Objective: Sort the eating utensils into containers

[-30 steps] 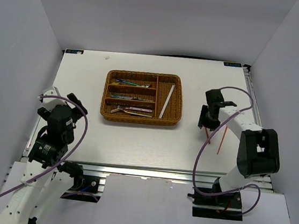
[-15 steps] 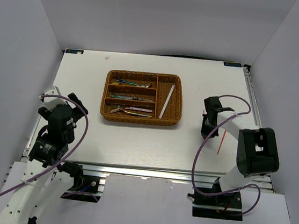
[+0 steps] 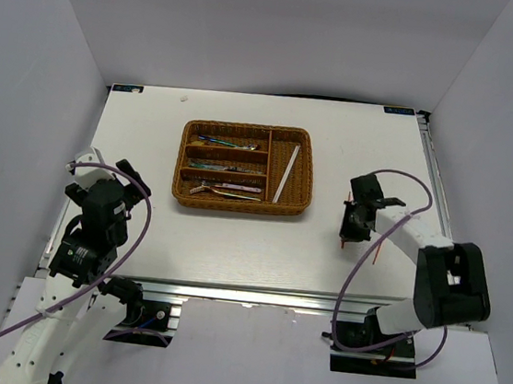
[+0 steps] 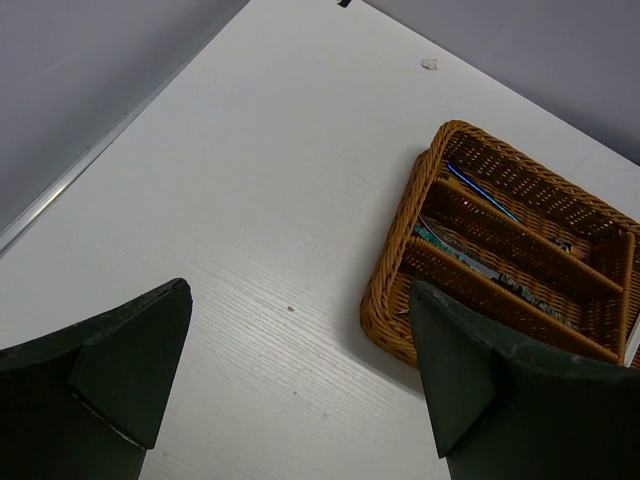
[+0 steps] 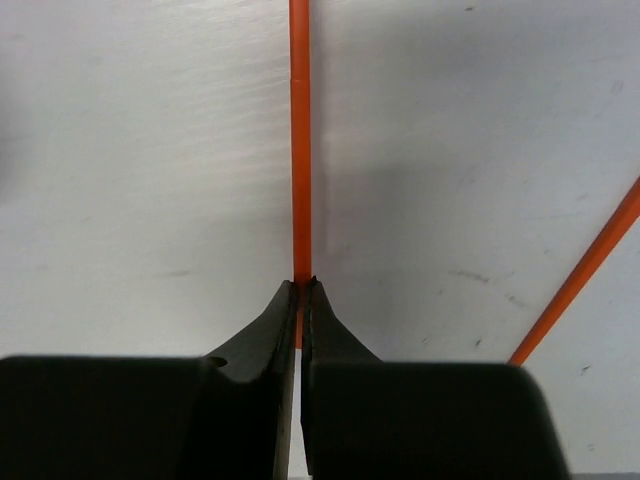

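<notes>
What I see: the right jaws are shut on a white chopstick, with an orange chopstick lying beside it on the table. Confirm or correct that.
The right jaws are shut on an orange chopstick, not a white one; the right wrist view shows it. The rest stands: a second orange chopstick lies beside it on the table.

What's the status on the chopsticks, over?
Right gripper shut on one orange chopstick. Left gripper open, idle. Second orange chopstick loose beside it. Nothing seen between it and the wicker tray.
</notes>
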`<action>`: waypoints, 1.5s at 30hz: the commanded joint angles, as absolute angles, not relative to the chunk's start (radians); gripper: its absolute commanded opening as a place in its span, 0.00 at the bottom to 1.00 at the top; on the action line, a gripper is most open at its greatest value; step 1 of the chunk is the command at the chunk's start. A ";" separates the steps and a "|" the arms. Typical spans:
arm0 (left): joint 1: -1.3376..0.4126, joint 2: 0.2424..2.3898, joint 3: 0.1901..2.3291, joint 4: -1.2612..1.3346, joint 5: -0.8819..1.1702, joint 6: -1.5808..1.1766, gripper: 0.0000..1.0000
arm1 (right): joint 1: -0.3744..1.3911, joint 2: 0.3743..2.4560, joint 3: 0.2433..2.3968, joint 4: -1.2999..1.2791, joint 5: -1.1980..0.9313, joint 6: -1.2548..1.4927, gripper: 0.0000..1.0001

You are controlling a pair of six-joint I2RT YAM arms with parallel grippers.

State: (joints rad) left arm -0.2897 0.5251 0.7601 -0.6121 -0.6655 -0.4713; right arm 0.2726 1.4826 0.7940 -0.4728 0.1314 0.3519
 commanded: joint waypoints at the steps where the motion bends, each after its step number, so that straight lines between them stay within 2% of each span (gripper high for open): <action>1: -0.287 0.522 0.755 -0.606 -0.675 -0.471 0.98 | 0.314 1.356 0.795 -0.451 0.068 0.432 0.00; 7: -0.285 0.517 0.755 -0.609 -0.687 -0.476 0.98 | 0.483 1.325 0.926 -0.446 0.087 0.557 0.00; 12: -0.287 0.526 0.756 -0.615 -0.695 -0.479 0.98 | 0.587 1.500 1.107 -0.426 0.089 0.653 0.00; 20: -0.287 0.529 0.756 -0.615 -0.690 -0.477 0.98 | 0.614 1.773 1.435 -0.479 0.095 0.722 0.00; 26: -0.287 0.529 0.755 -0.609 -0.680 -0.471 0.98 | 0.615 1.943 1.604 -0.541 0.112 0.695 0.00; 31: -0.287 0.531 0.755 -0.607 -0.673 -0.469 0.98 | 0.611 1.996 1.675 -0.617 0.126 0.675 0.02; 32: -0.287 0.529 0.755 -0.607 -0.673 -0.469 0.98 | 0.609 1.993 1.669 -0.614 0.121 0.672 0.09; 35: -0.287 0.525 0.753 -0.604 -0.670 -0.468 0.98 | 0.607 1.970 1.645 -0.615 0.130 0.669 0.22; 41: -0.287 0.517 0.753 -0.604 -0.669 -0.466 0.98 | 0.575 1.931 1.649 -0.675 0.140 0.620 0.33; 42: -0.287 0.514 0.753 -0.604 -0.667 -0.466 0.98 | 0.571 1.918 1.644 -0.678 0.144 0.608 0.41; 43: -0.287 0.512 0.753 -0.604 -0.667 -0.466 0.98 | 0.566 1.898 1.631 -0.677 0.147 0.579 0.68; 44: -0.287 0.511 0.753 -0.604 -0.667 -0.466 0.98 | 0.561 1.857 1.599 -0.675 0.144 0.565 0.89; 45: -0.287 0.509 0.755 -0.604 -0.667 -0.466 0.98 | 0.545 1.833 1.577 -0.678 0.152 0.557 0.89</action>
State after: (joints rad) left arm -0.2901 0.5198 0.7601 -0.6128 -0.6724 -0.4744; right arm 0.5701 1.9617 1.6035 -0.6422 0.1253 0.6125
